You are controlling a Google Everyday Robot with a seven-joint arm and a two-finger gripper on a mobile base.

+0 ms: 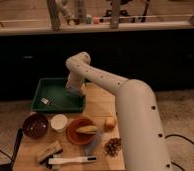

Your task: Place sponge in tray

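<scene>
The dark green tray (40,98) stands at the back left of the wooden table. The gripper (75,90) hangs over the tray's right rear corner, at the end of the white arm (135,115) that reaches in from the right. A small pale tan bit (82,90) shows at the gripper's right side; I cannot tell whether it is the sponge. No blue-grey sponge shows plainly anywhere else. A small white utensil (46,102) lies inside the tray at the left.
On the table are a dark red-brown bowl (35,125), a white cup (59,122), an orange plate (76,136) with a yellow item, a small yellowish fruit (109,123), a tan-brown block (48,150), a long blue-grey piece (93,144), a white brush (70,160) and a brown cluster (113,146).
</scene>
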